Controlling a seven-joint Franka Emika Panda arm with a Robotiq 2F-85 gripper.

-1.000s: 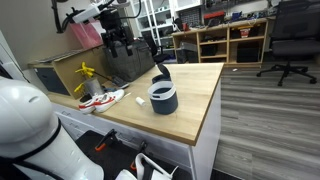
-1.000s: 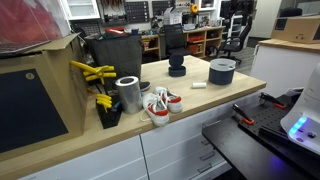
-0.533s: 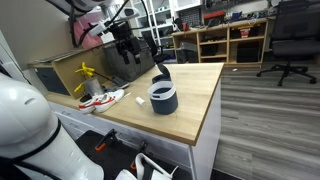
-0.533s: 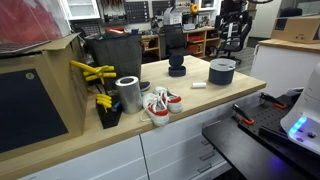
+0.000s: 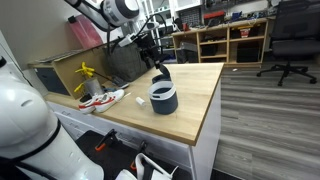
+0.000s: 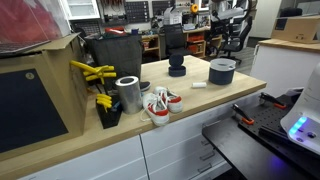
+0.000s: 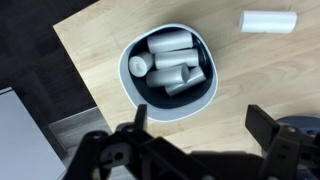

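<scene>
My gripper (image 7: 200,125) is open and empty, its two dark fingers spread at the bottom of the wrist view. It hangs high above the wooden table (image 7: 260,70), as an exterior view (image 5: 151,47) shows. Below it is a dark bowl with a white rim (image 7: 168,65), holding several white rolls. The bowl shows in both exterior views (image 5: 163,97) (image 6: 221,70). One loose white roll (image 7: 268,21) lies on the table beside the bowl and also shows in an exterior view (image 6: 199,86). Nothing touches the gripper.
A dark stand (image 5: 160,73) (image 6: 177,65) sits behind the bowl. A pair of red and white shoes (image 6: 160,103), a silver can (image 6: 128,93), yellow clamps (image 6: 95,75) and a dark bin (image 6: 112,55) stand at one end. The table edge (image 5: 205,125) is near the bowl.
The arm has swung from over the back of the table towards the bowl, and the gripper now hangs above the bowl. The things on the table have not moved.
</scene>
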